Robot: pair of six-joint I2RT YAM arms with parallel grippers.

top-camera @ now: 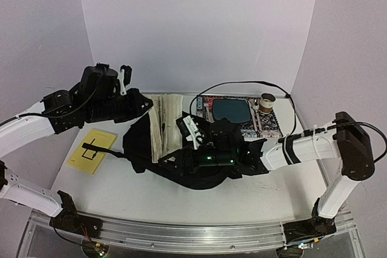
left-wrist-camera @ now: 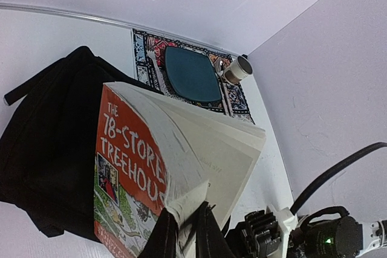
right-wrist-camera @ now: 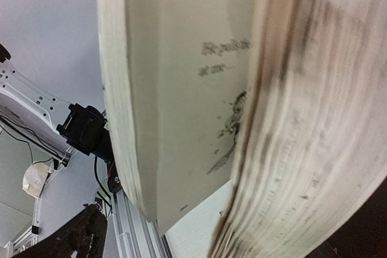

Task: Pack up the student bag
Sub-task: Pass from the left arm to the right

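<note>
Orange book [left-wrist-camera: 130, 167], cover reading "THE 78-STORE… TREEHOU…", cut off, inner page [right-wrist-camera: 199, 89] print blurred, "at me…"

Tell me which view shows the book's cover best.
The left wrist view: the orange cover of the book faces it, most of the title readable. The top view shows only its fanned pages; the right wrist view shows only blurred inner pages.

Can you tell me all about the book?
The book is a soft paperback with an orange cover reading "The 78-Storey Treehouse" and a cartoon picture. Its cream pages are fanned open. The left fingers pinch its upper edge, holding it tilted above the black student bag.
</note>
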